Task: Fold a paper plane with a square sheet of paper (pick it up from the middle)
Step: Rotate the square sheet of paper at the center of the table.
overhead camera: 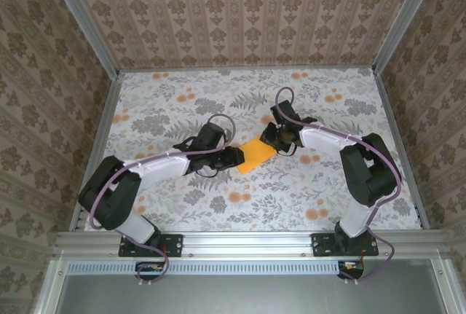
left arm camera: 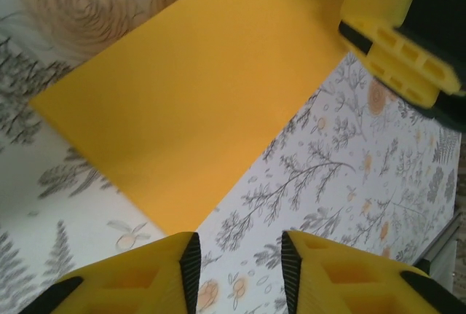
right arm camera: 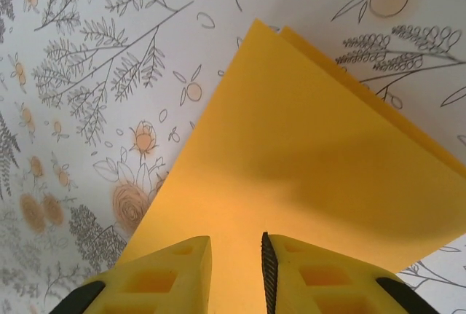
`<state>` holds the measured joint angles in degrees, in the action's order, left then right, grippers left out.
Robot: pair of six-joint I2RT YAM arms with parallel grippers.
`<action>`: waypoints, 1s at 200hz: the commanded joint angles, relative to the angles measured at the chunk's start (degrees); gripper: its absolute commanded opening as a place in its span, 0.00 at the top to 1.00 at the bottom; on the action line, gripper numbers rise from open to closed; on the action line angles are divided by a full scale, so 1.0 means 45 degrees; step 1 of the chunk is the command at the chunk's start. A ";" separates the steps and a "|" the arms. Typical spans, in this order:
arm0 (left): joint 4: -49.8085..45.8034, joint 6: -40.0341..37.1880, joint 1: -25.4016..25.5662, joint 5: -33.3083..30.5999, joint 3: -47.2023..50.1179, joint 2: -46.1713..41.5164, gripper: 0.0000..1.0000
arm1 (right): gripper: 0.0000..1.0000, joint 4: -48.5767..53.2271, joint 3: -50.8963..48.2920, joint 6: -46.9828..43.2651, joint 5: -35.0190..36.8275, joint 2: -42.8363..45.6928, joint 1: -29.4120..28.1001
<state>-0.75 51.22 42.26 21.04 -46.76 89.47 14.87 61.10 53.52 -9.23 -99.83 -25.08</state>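
Yellow ribbed fingers [left arm camera: 182,270] of the left pincer [left arm camera: 237,245] stand spread at 6 o'clock in the left wrist view, with only printed bench between them; the near corner of the square sheet of paper [left arm camera: 196,95] lies just ahead, toward 12 o'clock

In the right wrist view the right pincer [right arm camera: 237,245] has its fingers a narrow gap apart over the sheet [right arm camera: 306,154], orange showing between them; I cannot tell whether they touch it. The sheet is doubled, a second layer's edge peeking out toward 1 o'clock

From above, the sheet [overhead camera: 255,156] lies flat near the middle of the bench [overhead camera: 167,110], the left pincer [overhead camera: 234,157] at its 9 o'clock and the right pincer [overhead camera: 275,138] at its 1 o'clock. The bench cover is white with grey ferns and orange flower prints [overhead camera: 234,197]. Brown damask wallpaper [overhead camera: 240,15] lines three walls, and an aluminium rail [overhead camera: 247,242] runs along 6 o'clock
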 commanded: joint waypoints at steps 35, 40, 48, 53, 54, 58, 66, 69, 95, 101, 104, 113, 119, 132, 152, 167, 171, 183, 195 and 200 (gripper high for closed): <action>-0.0089 0.0318 0.0119 0.0303 -0.1577 0.2071 0.73 | 0.73 -0.0446 -0.0958 -0.1300 -0.1371 0.0565 0.0654; -0.0133 0.0276 0.0120 0.0305 -0.1689 0.2242 0.74 | 0.73 -0.0496 -0.1042 -0.1361 -0.1431 0.0598 0.0711; -0.0277 0.0234 0.0117 0.0297 -0.1857 0.2469 0.74 | 0.73 -0.0559 -0.1132 -0.1450 -0.1548 0.0708 0.0801; -0.0405 0.0185 0.0114 0.0262 -0.1994 0.2609 0.75 | 0.73 -0.0544 -0.1160 -0.1510 -0.1594 0.0774 0.0836; -0.0422 0.0172 0.0117 0.0254 -0.2012 0.2642 0.75 | 0.73 -0.0538 -0.1168 -0.1516 -0.1597 0.0796 0.0842; -0.0515 0.0144 0.0106 0.0230 -0.2106 0.2734 0.75 | 0.73 -0.0536 -0.1190 -0.1558 -0.1622 0.0838 0.0856; -0.0719 0.0085 0.0113 0.0191 -0.2258 0.2910 0.75 | 0.73 -0.0462 -0.1184 -0.1644 -0.1620 0.0931 0.0866; -0.0803 0.0066 0.0117 0.0189 -0.2308 0.2974 0.75 | 0.73 -0.0447 -0.1194 -0.1671 -0.1620 0.0966 0.0866; -0.1942 -0.0342 0.0101 -0.0043 -0.2708 0.3408 0.76 | 0.73 -0.0257 -0.1197 -0.1872 -0.1583 0.1192 0.0882; -0.2307 -0.0556 0.0085 -0.0082 -0.2794 0.3506 0.76 | 0.73 -0.0188 -0.1193 -0.1902 -0.1547 0.1226 0.0884; -0.2498 -0.0696 0.0070 -0.0126 -0.2838 0.3546 0.76 | 0.73 -0.0167 -0.1185 -0.1925 -0.1542 0.1245 0.0883; -0.3092 -0.1102 0.0023 -0.0280 -0.2945 0.3649 0.76 | 0.73 -0.0104 -0.1190 -0.1989 -0.1486 0.1322 0.0886; -0.3399 -0.1365 -0.0013 -0.0343 -0.2982 0.3682 0.76 | 0.73 -0.0074 -0.1185 -0.2024 -0.1468 0.1376 0.0886; -0.3956 -0.1857 -0.0168 -0.0455 -0.2973 0.3687 0.76 | 0.73 -0.0028 -0.1210 -0.2068 -0.1449 0.1488 0.0886; -0.4543 -0.2552 -0.0502 -0.0534 -0.2882 0.3544 0.77 | 0.73 -0.0005 -0.1232 -0.2107 -0.1461 0.1617 0.0887; -0.5008 -0.3278 -0.0743 -0.0534 -0.2941 0.3402 0.77 | 0.73 -0.0042 -0.1273 -0.2087 -0.1493 0.1694 0.0886; -0.5118 -0.3512 -0.0818 -0.0517 -0.2952 0.3355 0.77 | 0.73 -0.0078 -0.1290 -0.2077 -0.1502 0.1713 0.0886; -0.5456 -0.4272 -0.1005 -0.0584 -0.3040 0.3200 0.77 | 0.73 -0.0223 -0.1377 -0.2027 -0.1613 0.1749 0.0864; -0.5783 -0.5077 -0.1227 -0.0674 -0.3191 0.3116 0.77 | 0.73 -0.0399 -0.1464 -0.1948 -0.1726 0.1775 0.0813; -0.5910 -0.5412 -0.1326 -0.0716 -0.3243 0.3091 0.77 | 0.73 -0.0519 -0.1501 -0.1915 -0.1788 0.1775 0.0774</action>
<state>-19.18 36.58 38.30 20.58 -60.31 104.75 13.39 55.64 44.95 -15.53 -93.47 -21.15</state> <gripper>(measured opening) 0.233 0.269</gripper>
